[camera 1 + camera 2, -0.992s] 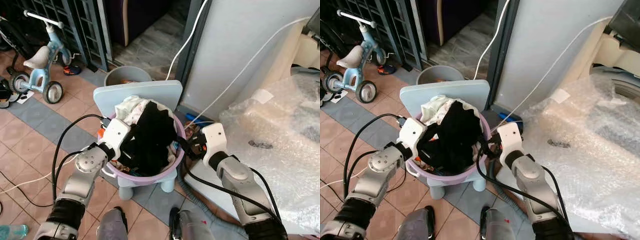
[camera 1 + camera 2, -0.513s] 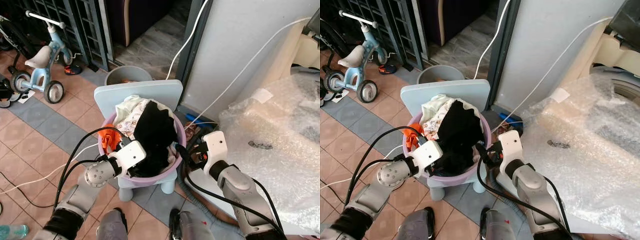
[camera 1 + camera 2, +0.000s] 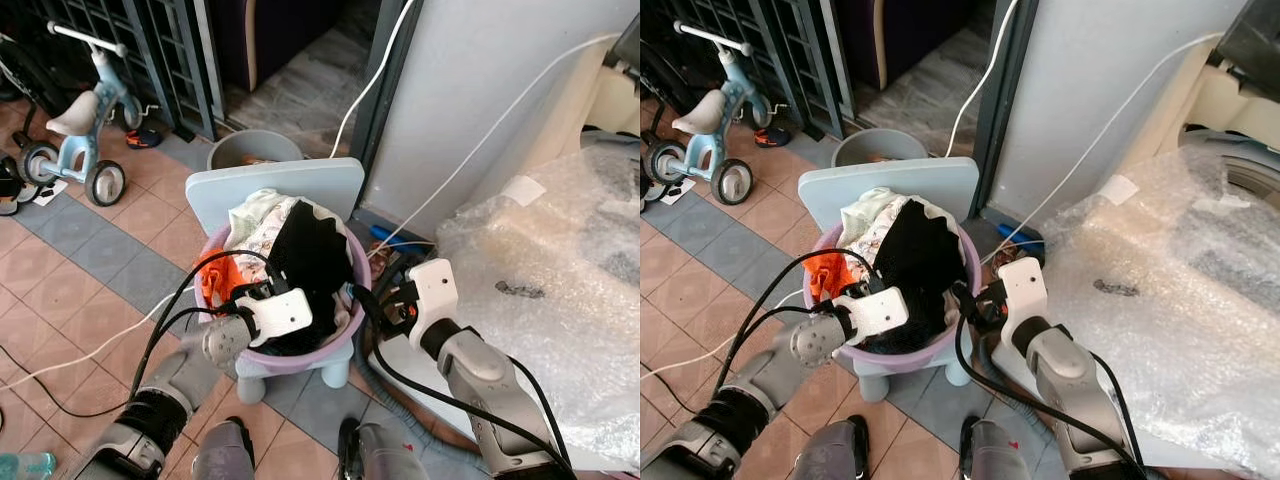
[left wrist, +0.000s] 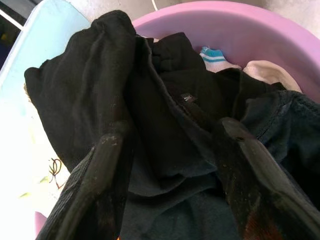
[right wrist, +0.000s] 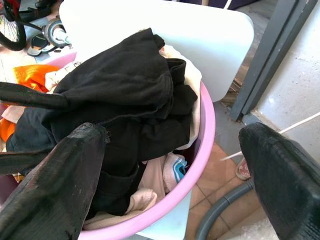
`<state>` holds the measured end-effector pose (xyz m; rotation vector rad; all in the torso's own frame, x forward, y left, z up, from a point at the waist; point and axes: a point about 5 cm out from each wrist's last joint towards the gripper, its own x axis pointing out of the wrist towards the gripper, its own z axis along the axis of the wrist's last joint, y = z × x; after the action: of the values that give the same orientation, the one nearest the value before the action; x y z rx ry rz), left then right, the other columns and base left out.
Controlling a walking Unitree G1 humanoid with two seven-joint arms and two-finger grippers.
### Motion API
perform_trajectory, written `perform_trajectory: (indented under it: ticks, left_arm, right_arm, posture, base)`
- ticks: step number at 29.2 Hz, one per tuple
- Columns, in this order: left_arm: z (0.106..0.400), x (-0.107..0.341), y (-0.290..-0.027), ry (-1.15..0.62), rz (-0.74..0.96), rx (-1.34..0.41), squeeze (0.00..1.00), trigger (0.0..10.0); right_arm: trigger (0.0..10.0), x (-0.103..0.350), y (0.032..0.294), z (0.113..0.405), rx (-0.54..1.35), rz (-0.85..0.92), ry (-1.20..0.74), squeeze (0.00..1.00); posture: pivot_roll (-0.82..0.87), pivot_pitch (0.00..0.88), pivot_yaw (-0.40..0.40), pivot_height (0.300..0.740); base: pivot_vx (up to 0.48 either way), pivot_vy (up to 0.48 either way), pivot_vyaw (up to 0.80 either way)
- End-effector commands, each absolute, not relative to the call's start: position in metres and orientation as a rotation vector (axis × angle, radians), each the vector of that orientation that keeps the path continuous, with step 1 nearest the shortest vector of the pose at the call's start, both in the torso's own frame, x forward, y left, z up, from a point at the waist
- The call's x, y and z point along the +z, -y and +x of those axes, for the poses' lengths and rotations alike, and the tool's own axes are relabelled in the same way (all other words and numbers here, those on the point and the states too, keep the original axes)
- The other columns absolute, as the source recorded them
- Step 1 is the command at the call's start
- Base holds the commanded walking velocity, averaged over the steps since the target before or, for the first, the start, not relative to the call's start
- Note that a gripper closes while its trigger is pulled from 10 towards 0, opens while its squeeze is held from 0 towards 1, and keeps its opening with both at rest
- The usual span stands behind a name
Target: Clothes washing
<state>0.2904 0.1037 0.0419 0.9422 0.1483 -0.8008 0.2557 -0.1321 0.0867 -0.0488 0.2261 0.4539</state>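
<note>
A pale blue plastic chair (image 3: pixel 275 190) carries the pink laundry basin (image 3: pixel 352 312) at the scene's centre. Heaped in it lies a black garment (image 3: pixel 310 255), with white cloth (image 3: pixel 255 222) at its 11 o'clock and orange cloth (image 3: pixel 212 280) at 9 o'clock. The left hand (image 4: pixel 165 165), fingers spread wide, presses into the black garment. The right hand (image 5: pixel 172 165), also wide open, hovers at the basin's 3 o'clock rim.
</note>
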Motion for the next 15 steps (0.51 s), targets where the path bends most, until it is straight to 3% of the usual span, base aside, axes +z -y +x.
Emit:
perform_trajectory:
  ticks: [1, 12, 13, 15]
  left_arm:
    - [0.291, 0.034, -0.101, -0.190, 0.978, -0.803, 1.00, 10.0]
    - [0.304, 0.020, -0.110, -0.391, 0.993, -0.697, 1.00, 10.0]
    - [0.303, 0.015, -0.110, -0.448, 0.956, -0.689, 0.00, 10.0]
    - [0.303, 0.013, -0.110, -0.461, 0.948, -0.688, 0.00, 10.0]
  right_arm:
    - [10.0, 0.088, 0.134, 0.256, 0.452, -0.051, -0.229, 0.00]
    - [10.0, 0.089, 0.131, 0.258, 0.464, -0.065, -0.235, 0.00]
    - [10.0, 0.088, 0.131, 0.259, 0.469, -0.072, -0.238, 0.00]
    - [10.0, 0.088, 0.131, 0.259, 0.470, -0.074, -0.239, 0.00]
  posture:
    - [0.01, 0.167, -0.048, 0.740]
    - [0.01, 0.166, -0.055, 0.740]
    - [0.00, 0.163, -0.057, 0.740]
    - [0.00, 0.163, -0.057, 0.740]
  base:
    - [0.000, 0.000, 0.00]
    - [0.000, 0.000, 0.00]
    - [0.000, 0.000, 0.00]
    - [0.000, 0.000, 0.00]
